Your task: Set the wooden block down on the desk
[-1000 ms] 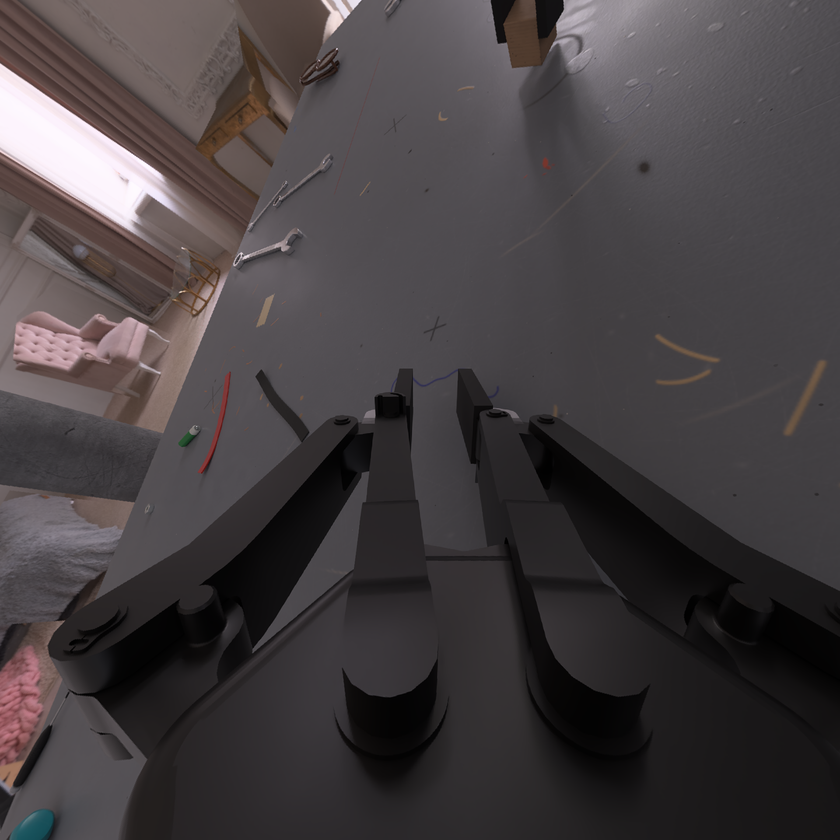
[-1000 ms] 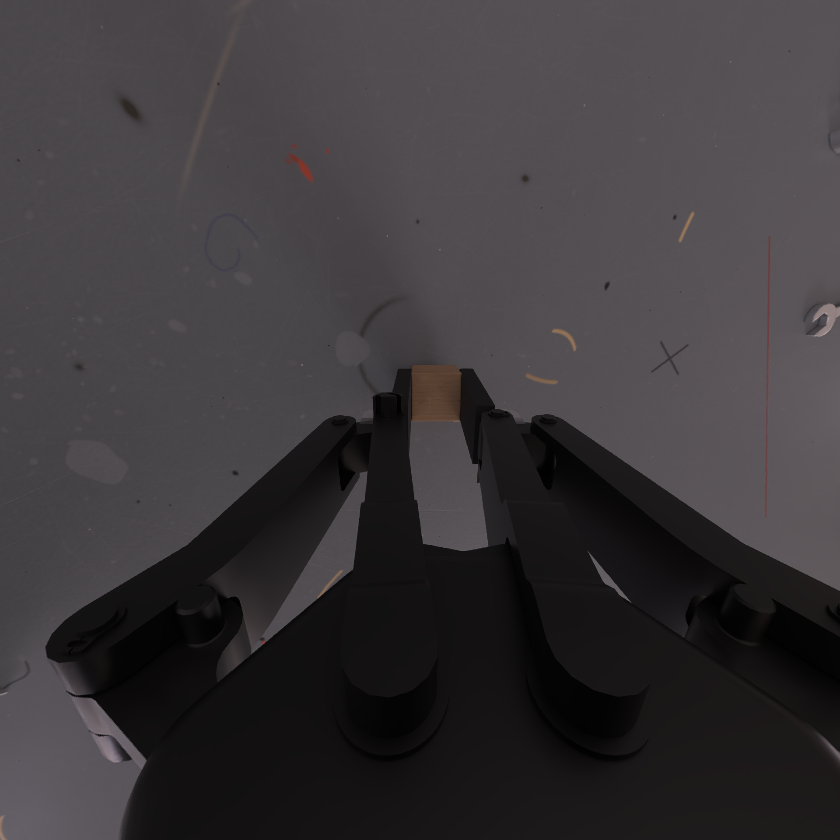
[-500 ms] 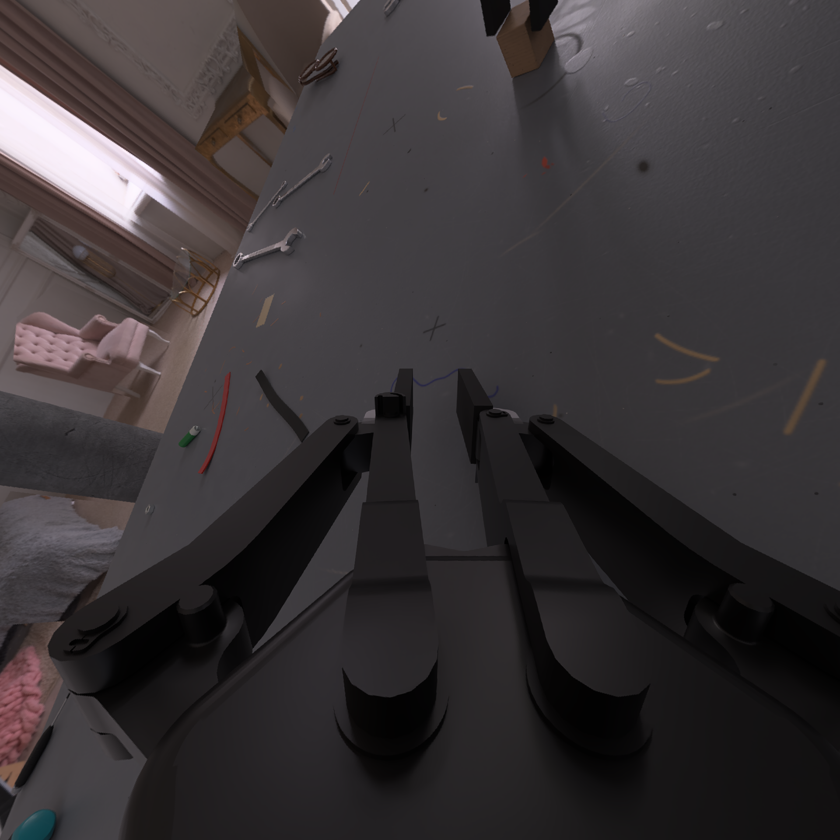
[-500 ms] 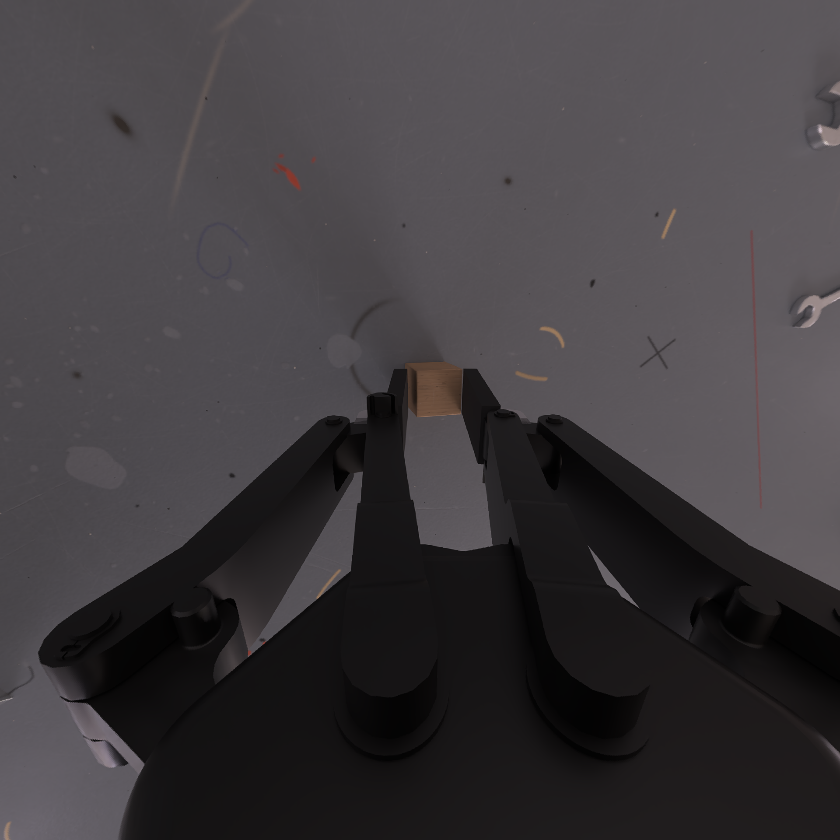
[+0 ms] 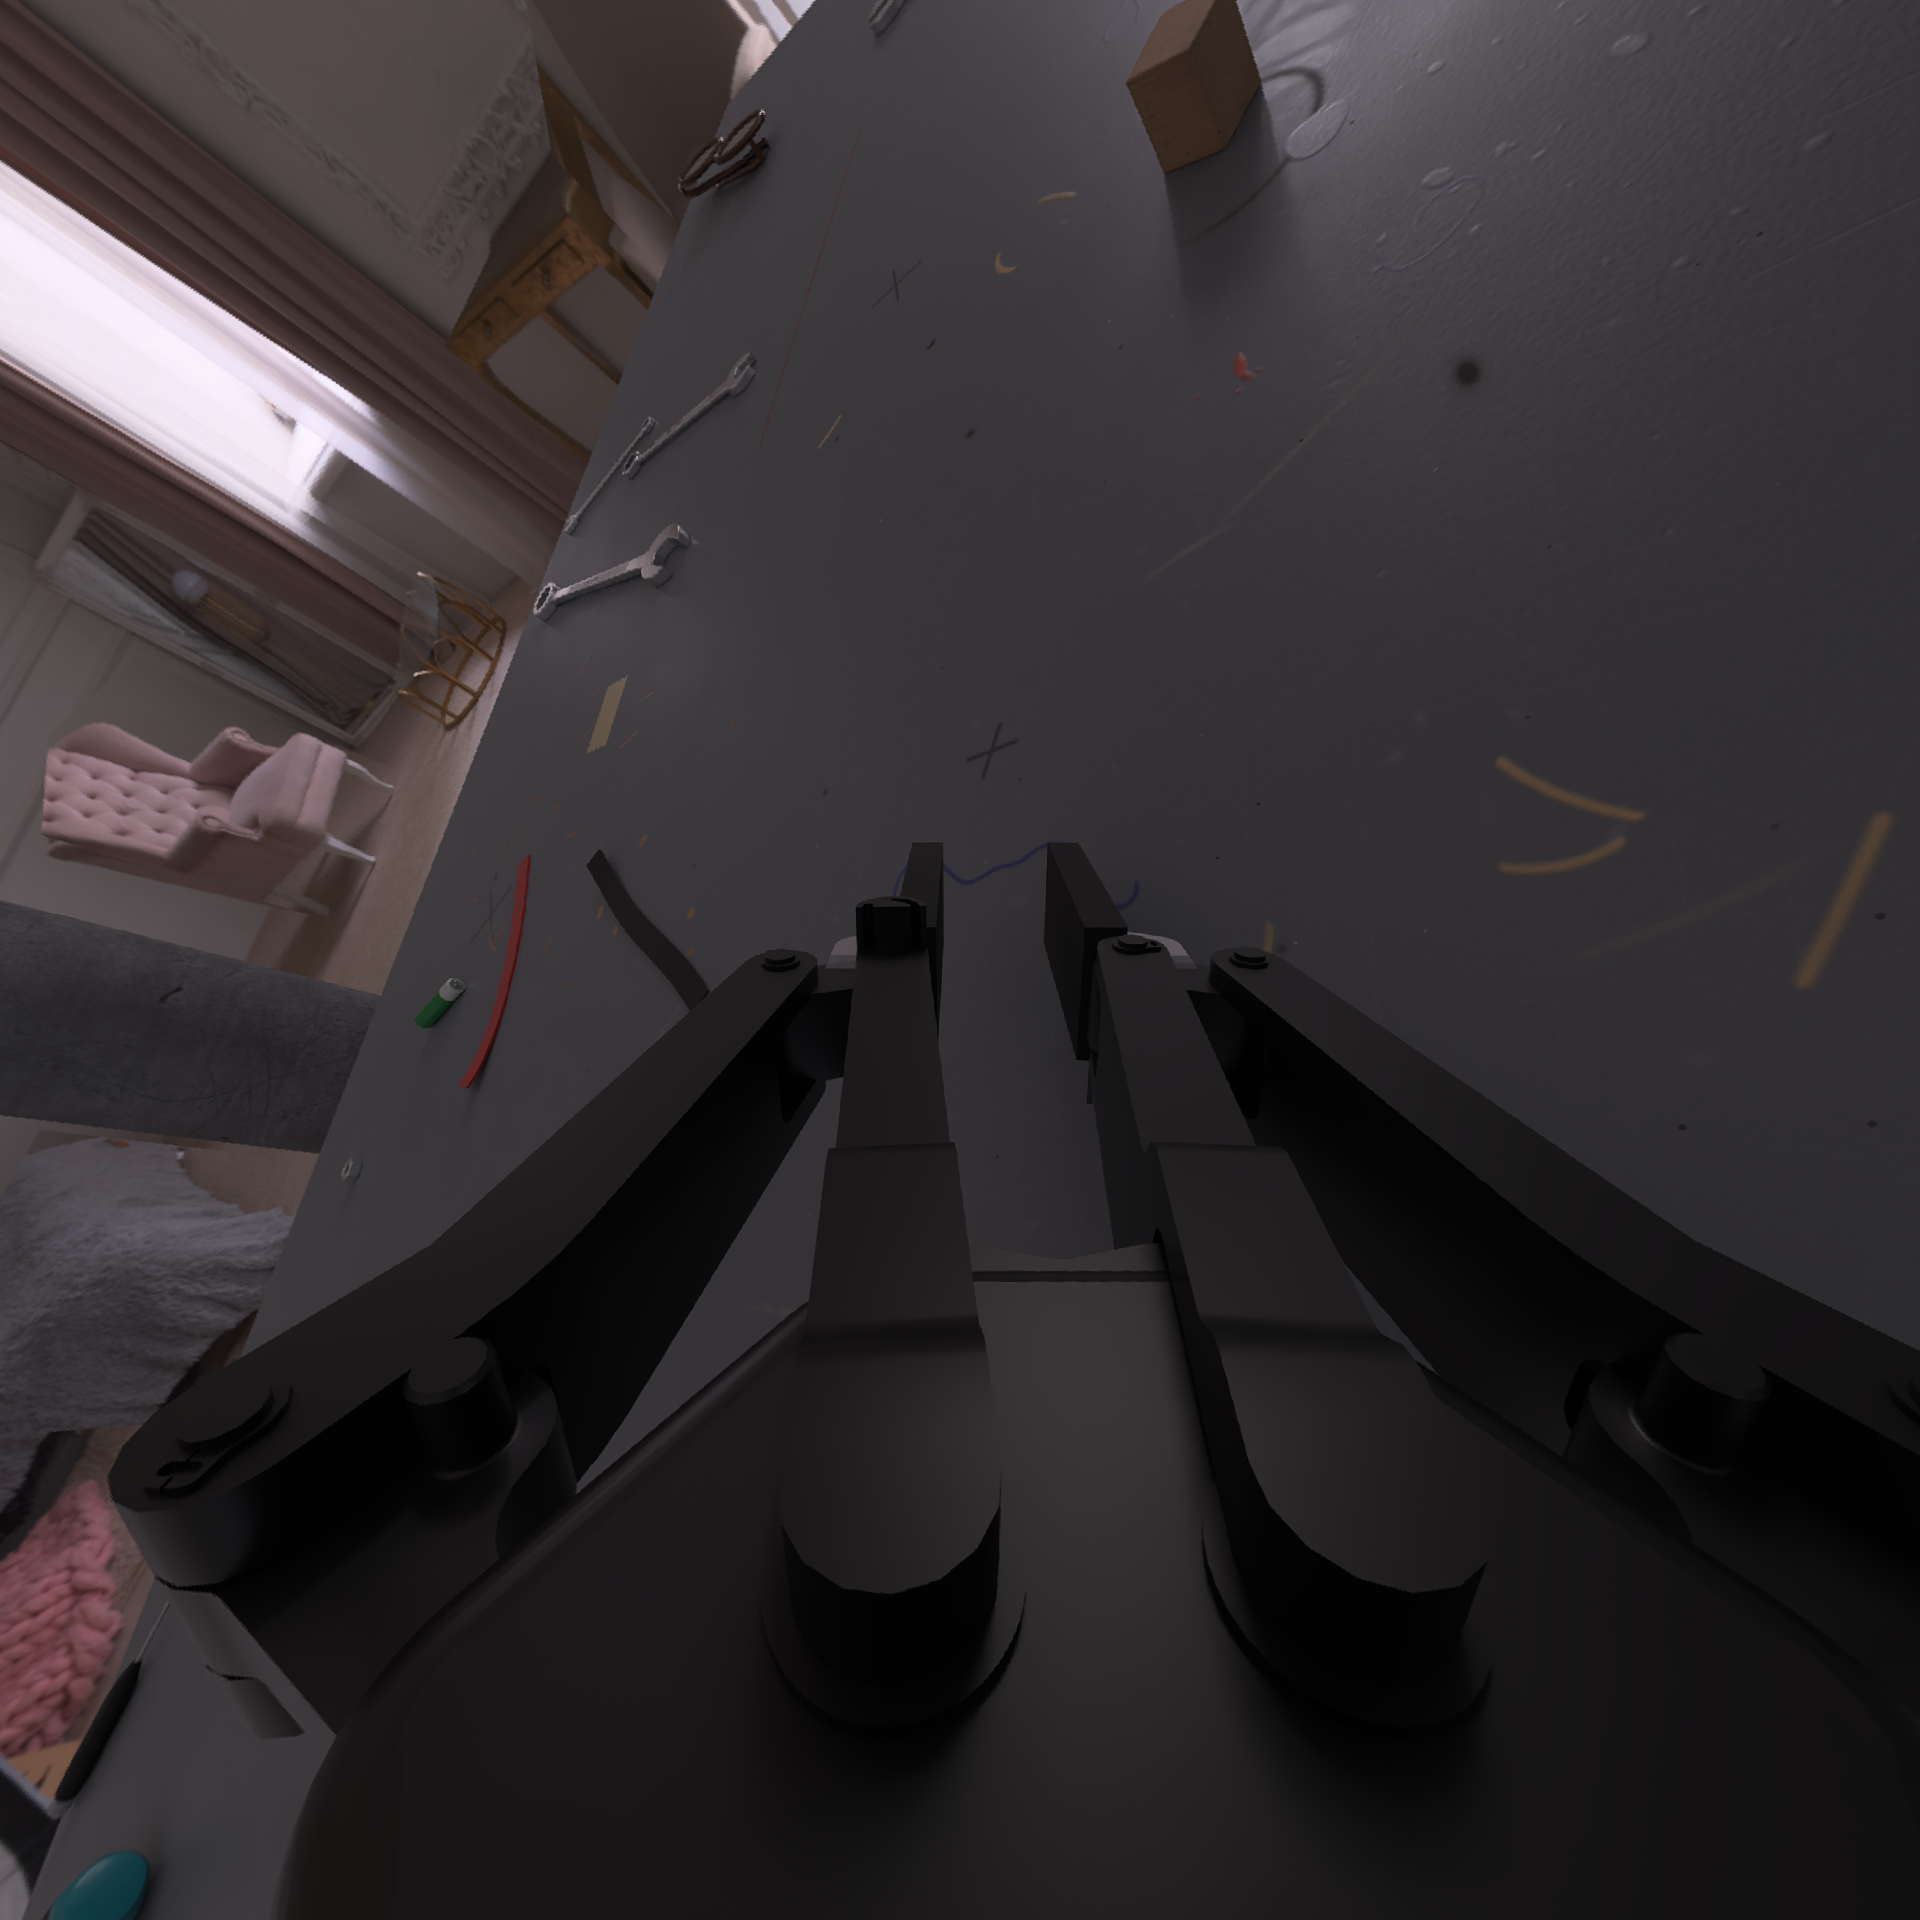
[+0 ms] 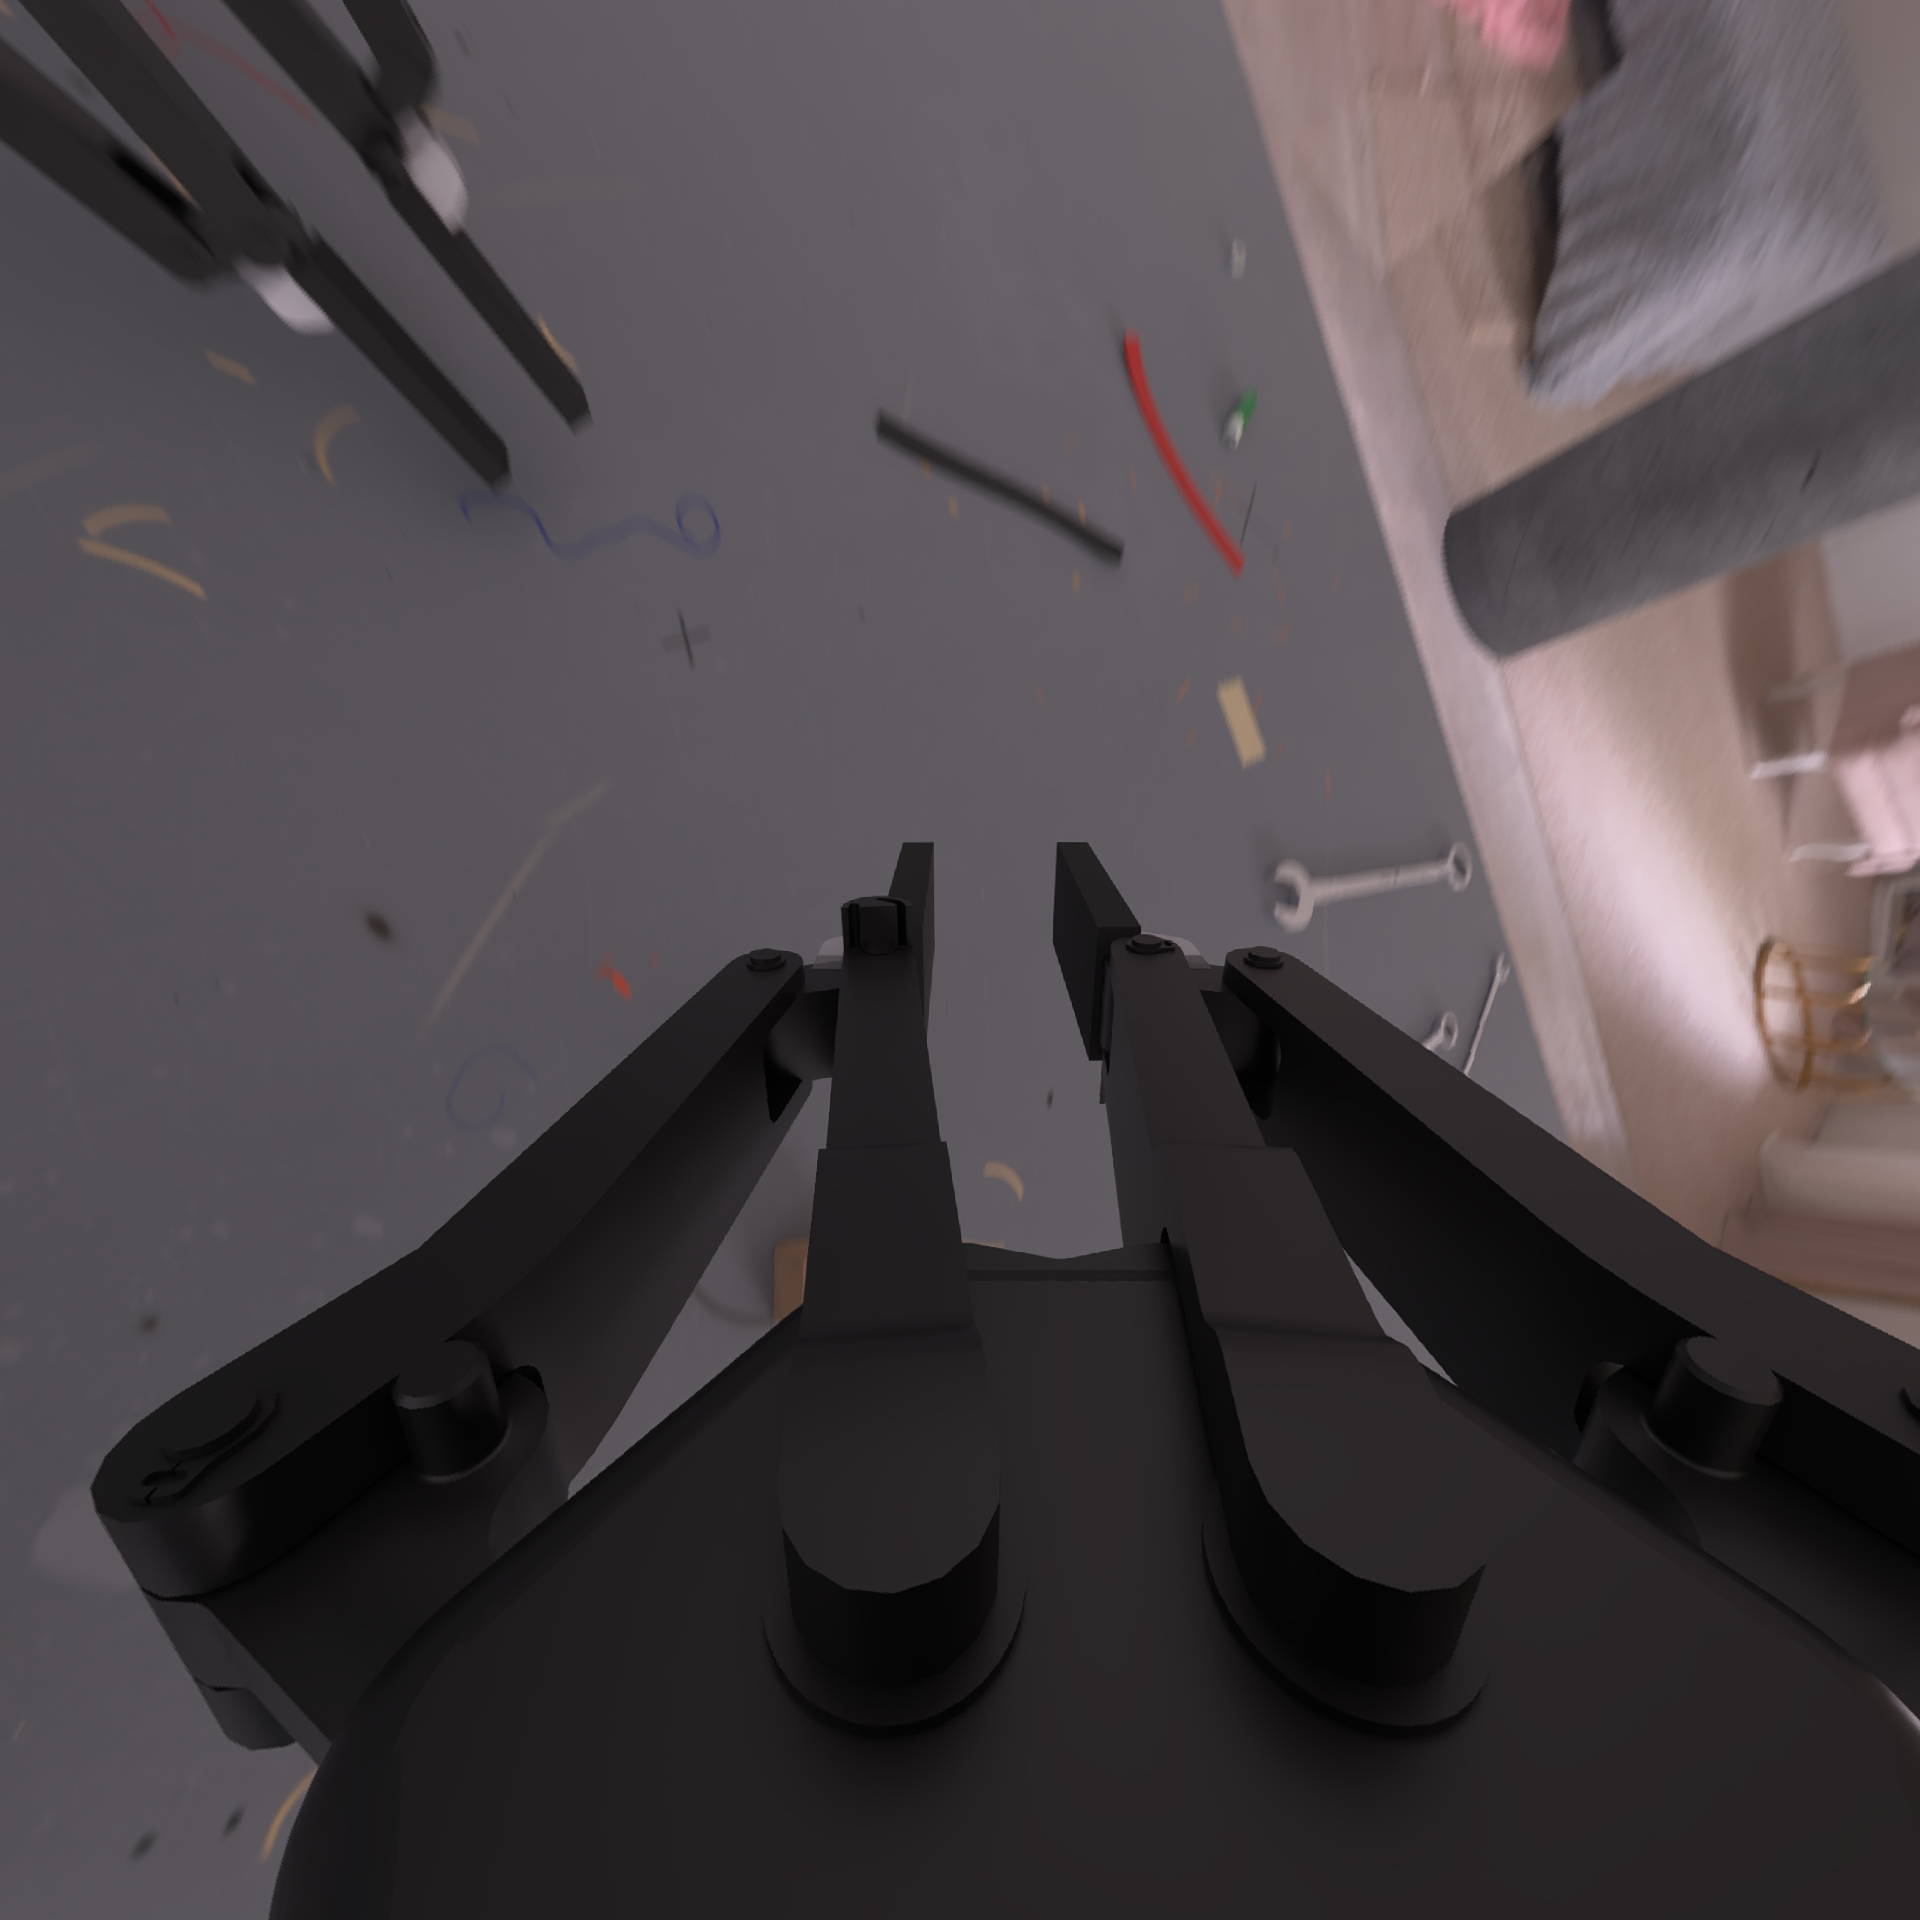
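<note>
Sitting flat on the grey desk, at the far end of the left wrist view, free of any finger: the wooden block, one face down, a corner turned toward the camera. Judged already set down. Possibly glimpsed again as a tan sliver low in the right wrist view, under the linkage; too little showing to be sure.

Hovering above the desk with jaws parted by a narrow gap and nothing between them: the right gripper, its view blurred and tilted toward the desk edge. Parked near a blue scribble with the same narrow gap, also empty: the left gripper, well apart from the block.

Judging by look only: small, rigid, light, squared faces, matte wood with fair friction, unlikely to crush or roll. If gripped again, best taken across two opposite flat side faces, pads square to the grain, never across a corner.

No container anywhere on the desk, so nothing to report inside one. Only loose things lying flat near the desk's edge, among them three wrenches, a red strip, a black strip, a small green cylinder.
</note>
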You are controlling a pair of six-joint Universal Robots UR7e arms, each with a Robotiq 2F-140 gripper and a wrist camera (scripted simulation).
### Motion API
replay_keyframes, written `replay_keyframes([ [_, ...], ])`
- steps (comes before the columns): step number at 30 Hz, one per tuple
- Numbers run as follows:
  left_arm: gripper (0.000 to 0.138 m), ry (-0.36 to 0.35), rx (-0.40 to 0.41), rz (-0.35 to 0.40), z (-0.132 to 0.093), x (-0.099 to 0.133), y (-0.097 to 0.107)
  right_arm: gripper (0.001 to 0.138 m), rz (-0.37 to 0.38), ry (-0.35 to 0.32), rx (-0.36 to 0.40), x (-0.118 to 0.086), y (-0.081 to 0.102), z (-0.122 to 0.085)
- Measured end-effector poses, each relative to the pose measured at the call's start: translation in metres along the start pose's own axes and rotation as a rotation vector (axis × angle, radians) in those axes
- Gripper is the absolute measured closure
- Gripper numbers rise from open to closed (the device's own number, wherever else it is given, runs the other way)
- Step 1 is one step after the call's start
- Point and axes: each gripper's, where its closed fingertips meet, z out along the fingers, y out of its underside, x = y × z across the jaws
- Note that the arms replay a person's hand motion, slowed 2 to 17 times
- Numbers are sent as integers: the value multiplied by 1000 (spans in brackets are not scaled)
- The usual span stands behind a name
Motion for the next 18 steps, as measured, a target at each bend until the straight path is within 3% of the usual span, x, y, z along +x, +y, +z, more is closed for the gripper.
replay_keyframes([
  [5, 112, -2, 0, 0, 0, 0, 0, 104, -105, -19, 198, -23, -75, 5],
  [8, 112, -5, -1, 4, 0, 0, 1, 104, -162, -70, 251, -45, -104, 18],
  [12, 111, -10, -2, 12, 0, 0, 1, 104, -220, -118, 223, -67, -124, 47],
  [18, 111, -12, 0, 16, 0, 0, 1, 104, -267, -128, 129, -84, -136, 97],
])
